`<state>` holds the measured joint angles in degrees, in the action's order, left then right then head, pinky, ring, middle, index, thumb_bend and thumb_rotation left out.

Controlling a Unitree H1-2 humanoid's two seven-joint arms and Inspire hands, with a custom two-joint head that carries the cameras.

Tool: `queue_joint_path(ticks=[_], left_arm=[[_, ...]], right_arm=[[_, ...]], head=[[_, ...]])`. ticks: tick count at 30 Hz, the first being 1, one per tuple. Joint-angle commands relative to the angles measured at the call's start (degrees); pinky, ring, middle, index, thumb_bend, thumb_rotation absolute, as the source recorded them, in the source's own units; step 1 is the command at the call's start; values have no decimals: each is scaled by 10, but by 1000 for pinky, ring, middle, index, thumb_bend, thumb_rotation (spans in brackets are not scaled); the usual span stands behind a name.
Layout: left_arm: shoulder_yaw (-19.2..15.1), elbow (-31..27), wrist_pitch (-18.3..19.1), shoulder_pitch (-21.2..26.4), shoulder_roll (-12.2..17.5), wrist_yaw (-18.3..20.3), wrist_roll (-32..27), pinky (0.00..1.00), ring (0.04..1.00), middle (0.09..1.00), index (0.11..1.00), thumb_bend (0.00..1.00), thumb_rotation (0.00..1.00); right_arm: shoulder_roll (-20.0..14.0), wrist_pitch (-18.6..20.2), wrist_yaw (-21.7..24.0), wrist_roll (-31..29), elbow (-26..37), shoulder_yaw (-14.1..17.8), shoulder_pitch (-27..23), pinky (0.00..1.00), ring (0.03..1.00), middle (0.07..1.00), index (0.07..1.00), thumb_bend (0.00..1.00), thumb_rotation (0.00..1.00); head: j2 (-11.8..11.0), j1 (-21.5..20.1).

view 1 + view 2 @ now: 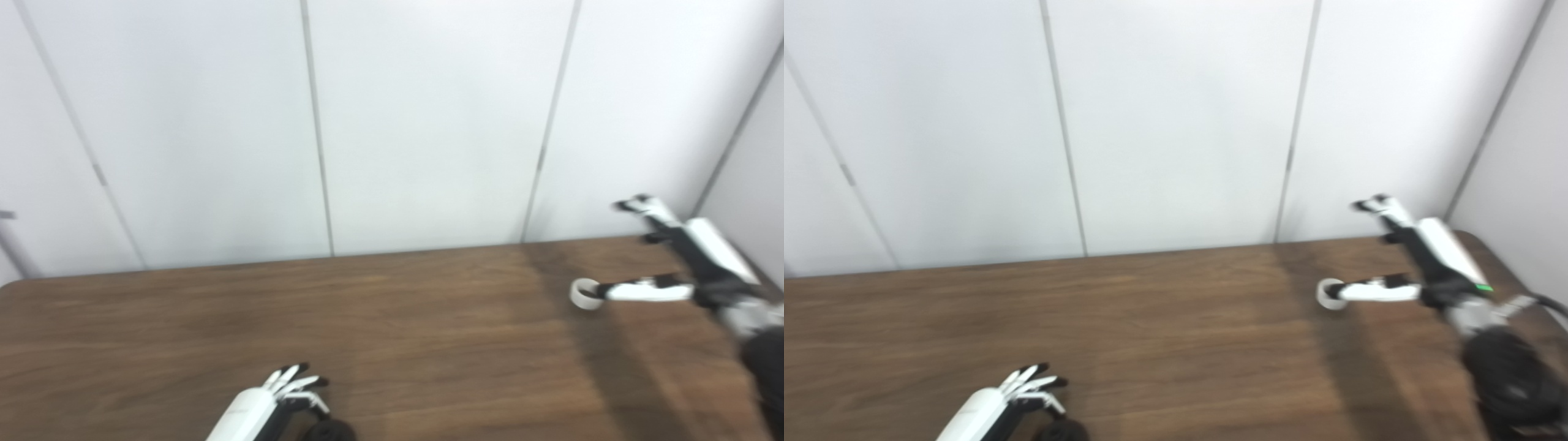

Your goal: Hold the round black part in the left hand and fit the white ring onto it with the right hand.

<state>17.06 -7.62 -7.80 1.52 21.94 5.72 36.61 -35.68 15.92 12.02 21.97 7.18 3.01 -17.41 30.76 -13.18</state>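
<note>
From my remote station I record the white panelled wall (429,122) as the largest item, filling the upper half of both head views, with thin grey seams running down it. Below it lies the brown wooden table (398,324), its far edge meeting the wall. A darker band of shadow crosses the tabletop at about 3 o'clock. Both views are somewhat blurred.

The right hand (680,260) reaches in at 3 o'clock, over the far right part of the table. Its fingers are spread apart: one points up toward the wall, and another (1375,290) extends toward 9 o'clock. The tip of that extended finger appears at the white ring (586,293), which sits at the table surface. I cannot tell whether the tip passes through the ring, only touches its rim or stays clear of it. The hand is not closed around anything.

The left hand (288,395) is at 6 o'clock, at the near edge, fingers fanned forward and apart. The round black part (329,430) lies directly below those fingers, cut off by the bottom edge. I cannot tell whether the hand grips it or only rests over it.

Ring and black part are well apart, with bare table between them.
</note>
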Motion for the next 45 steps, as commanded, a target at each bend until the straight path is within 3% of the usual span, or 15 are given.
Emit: queue_joint_path(ticks=[1,8,13,24,28,45], left_arm=[[-7,-14,-18,10,13,2,3,1000,964,840,479,518,40],[-14,-14,-27,10,17,9,0,1000,953,826,480,518,40],[-20,-20,-29,6,17,16,0,1000,951,825,480,518,39],[-33,-38,-28,-7,18,32,-6,1000,956,830,480,517,40],[-37,-46,-28,-11,17,38,-8,1000,956,830,480,517,39],[-51,-70,-25,-29,16,57,-14,1000,958,830,480,517,39]], right_arm=[[-38,-15,2,28,-12,-8,-54,866,1000,1000,859,1000,388],[-69,-23,60,71,-143,-91,-137,856,1000,1000,852,1000,421],[-69,-36,78,95,-213,-142,-170,948,1000,1000,848,1000,372],[-57,-24,102,159,-296,-219,-207,993,1000,1000,868,1000,368],[-59,-25,107,181,-303,-237,-205,1000,1000,1000,877,1000,381],[-58,-42,94,204,-351,-262,-223,1000,1000,1000,858,1000,358]], head=[[0,1],[0,-12],[1,-18],[6,-29],[7,-29],[14,-38]])
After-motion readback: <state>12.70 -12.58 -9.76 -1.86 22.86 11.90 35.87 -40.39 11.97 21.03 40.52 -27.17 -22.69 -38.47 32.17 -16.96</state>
